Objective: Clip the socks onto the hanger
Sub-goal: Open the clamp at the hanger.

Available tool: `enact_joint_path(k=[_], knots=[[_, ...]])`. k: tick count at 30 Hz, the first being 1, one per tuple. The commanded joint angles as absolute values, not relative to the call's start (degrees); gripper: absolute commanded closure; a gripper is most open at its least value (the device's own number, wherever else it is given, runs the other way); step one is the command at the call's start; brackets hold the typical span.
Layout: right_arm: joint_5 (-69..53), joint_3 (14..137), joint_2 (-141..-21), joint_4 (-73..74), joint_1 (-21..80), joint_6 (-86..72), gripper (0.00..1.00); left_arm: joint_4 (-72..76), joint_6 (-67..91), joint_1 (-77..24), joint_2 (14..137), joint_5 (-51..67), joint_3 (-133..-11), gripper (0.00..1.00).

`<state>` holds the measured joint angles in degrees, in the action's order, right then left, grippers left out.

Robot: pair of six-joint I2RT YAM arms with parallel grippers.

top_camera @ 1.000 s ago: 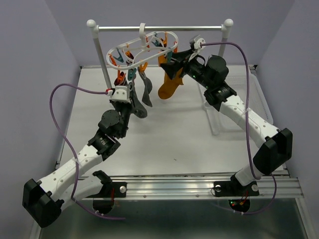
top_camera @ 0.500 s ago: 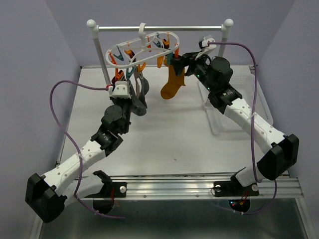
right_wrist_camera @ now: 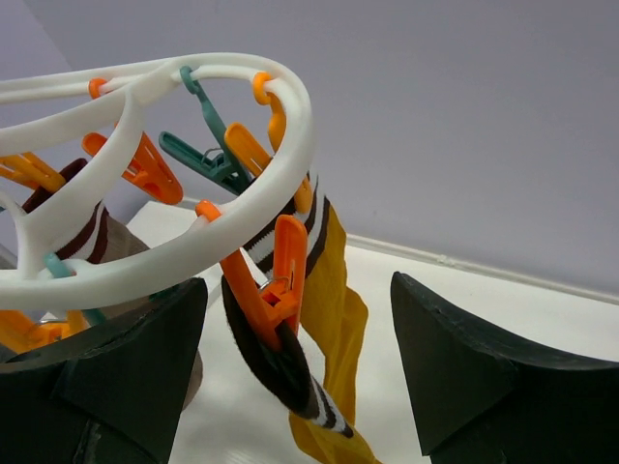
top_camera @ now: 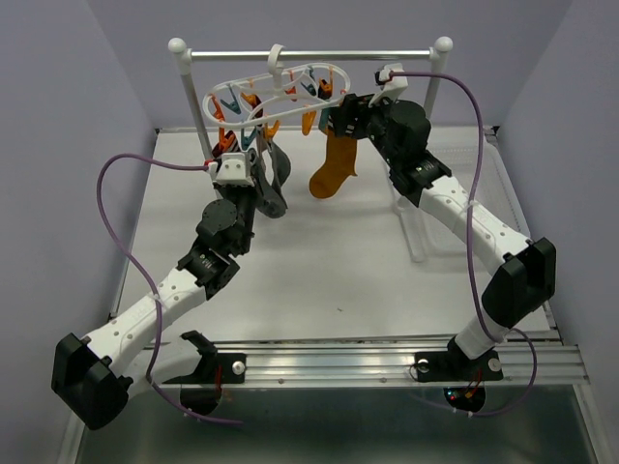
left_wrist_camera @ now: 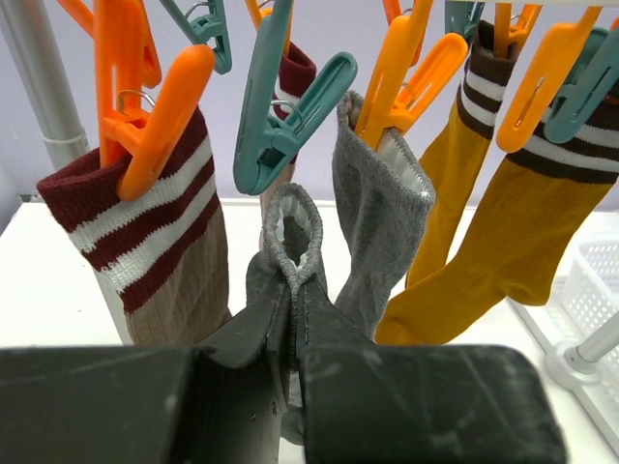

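Socks crowd the air above the flat white table (top_camera: 319,261). The nearest is a small grey fabric sock (left_wrist_camera: 290,227). The black fingers of the left gripper (left_wrist_camera: 290,319) pinch it tight just below its cuff. The cuff is held up right under a teal plastic clip (left_wrist_camera: 280,126) and is not in that clip yet. I cannot tell if the two touch.

Just to the left hangs a tan sock with a dark red and white striped cuff (left_wrist_camera: 145,232), bitten by a fat orange plastic clip (left_wrist_camera: 145,106). To the right, a second grey sock (left_wrist_camera: 382,213) hangs from another orange clip. Past that, two mustard-orange socks with dark and white striped cuffs (left_wrist_camera: 513,242) hang side by side.

All the clips dangle from the white plastic oval ring hanger (right_wrist_camera: 106,278). The right gripper (right_wrist_camera: 298,290) is up at the right end of the ring. Its two black fingers are spread wide and grip nothing. An orange clip holding one mustard sock shows in the gap between them.

Furthest back, the hanger's hook sits over a thin silver rail on white posts (top_camera: 319,54).
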<state>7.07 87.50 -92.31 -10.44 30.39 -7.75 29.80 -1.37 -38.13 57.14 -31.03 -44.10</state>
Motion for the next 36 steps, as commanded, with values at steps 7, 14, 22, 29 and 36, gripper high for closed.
enact_joint_path(k=[7, 14, 22, 29, 36], knots=[[1.1, 87.6, -88.7, -12.3, 30.2, -10.6, 0.18, 33.9, -0.7, -38.0, 56.4, -29.4, -46.4, 1.00], [-2.8, 83.3, -84.6, -12.5, 30.2, -9.2, 0.16, 33.8, -1.4, -38.0, 57.4, -29.3, -46.7, 1.00], [3.7, 78.8, -78.8, -12.0, 30.2, -7.4, 0.14, 33.8, -2.0, -37.9, 57.0, -28.8, -46.7, 1.00], [0.5, 80.9, -81.6, -11.4, 30.2, -7.4, 0.14, 33.6, -1.8, -38.0, 57.5, -27.2, -46.9, 1.00], [-2.5, 85.4, -86.0, -13.3, 30.2, -9.0, 0.14, 33.5, -1.3, -37.9, 57.6, -25.9, -47.3, 1.00]])
